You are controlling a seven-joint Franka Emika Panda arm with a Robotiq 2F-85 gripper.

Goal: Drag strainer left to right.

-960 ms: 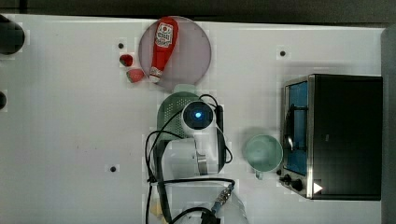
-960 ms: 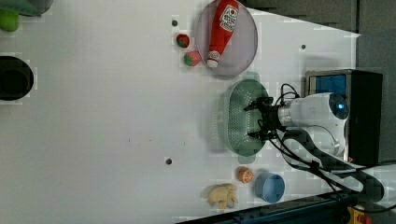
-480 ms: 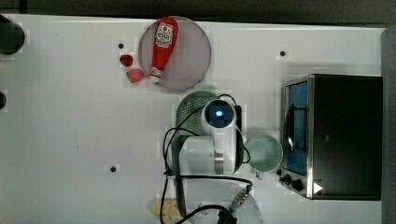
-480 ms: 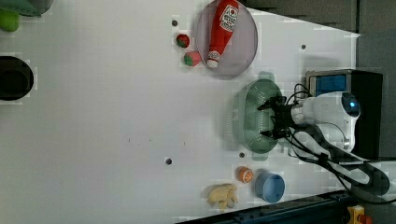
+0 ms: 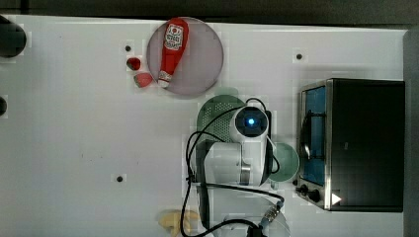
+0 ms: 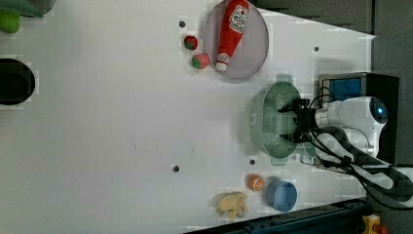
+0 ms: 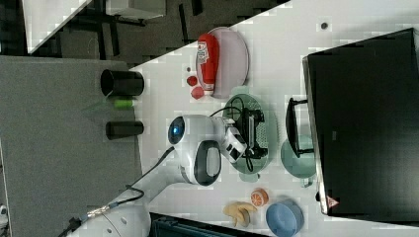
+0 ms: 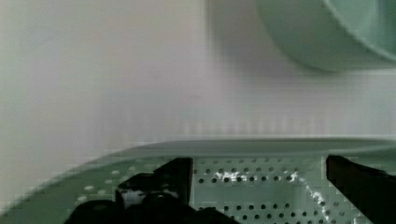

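Strainer: pale green perforated strainer (image 6: pixel 269 122) rests on the white surface (image 6: pixel 122 122), between the grey-purple plate (image 6: pixel 253 58) and the blue bowl (image 6: pixel 281 195) in the left view; a tab handle shows on its rim toward the plate.
Strainer, top view: strainer (image 5: pixel 213 116) lies partly under the arm, just below the plate (image 5: pixel 202 59).
Hand: hand (image 6: pixel 296 121) sits inside the strainer, fingers spread wide, one dark finger (image 8: pixel 159 186) at each side of the perforated wall in the wrist view; nothing is held between them.
Hand, right view: hand (image 7: pixel 253 133) is over the strainer (image 7: pixel 269 118).
Cup: mint-green cup (image 5: pixel 287 160) stands just beside the strainer, against the black toaster oven (image 5: pixel 365 143).
Plate contents: red ketchup bottle (image 6: pixel 231 29) lies on the plate.
Beside plate: two toy strawberries (image 6: pixel 195 51) on the surface.
Near blue bowl: orange half (image 6: pixel 254 182) and banana bunch (image 6: pixel 233 204).
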